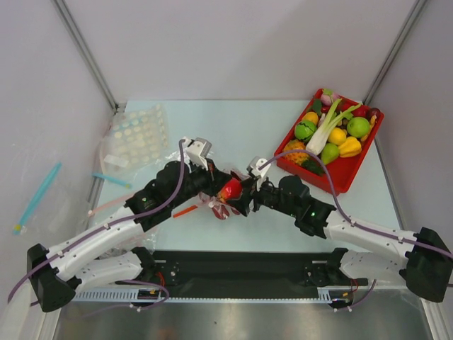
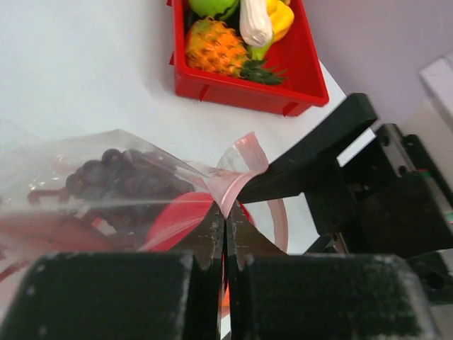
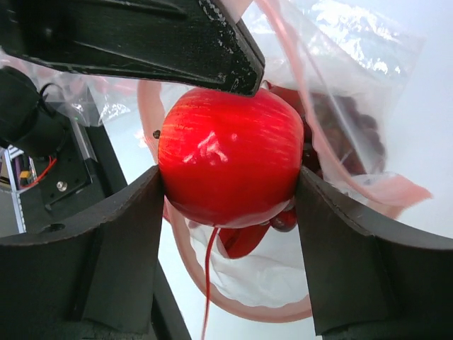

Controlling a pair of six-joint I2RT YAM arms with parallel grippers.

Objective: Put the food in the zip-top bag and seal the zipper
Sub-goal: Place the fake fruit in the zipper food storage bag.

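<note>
Clear crinkly zip-top bag lies mid-table, its pink zipper edge pinched by the closed left gripper. The right gripper clamps the red fruit at the bag's mouth; the grape bunch sits inside.

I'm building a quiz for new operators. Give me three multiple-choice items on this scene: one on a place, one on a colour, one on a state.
1. Where does the red tray sit in the top view?
A far right; B near left; C between the arm bases.
2. What colour is the apple in the right gripper?
A green; B red; C yellow.
3. How is the left gripper?
A wide open; B holding grapes; C shut on the bag.

Answers:
1 A, it lies toward the far right corner.
2 B, the apple clamped there is glossy red.
3 C, it pinches the bag at its pink zipper.
</note>
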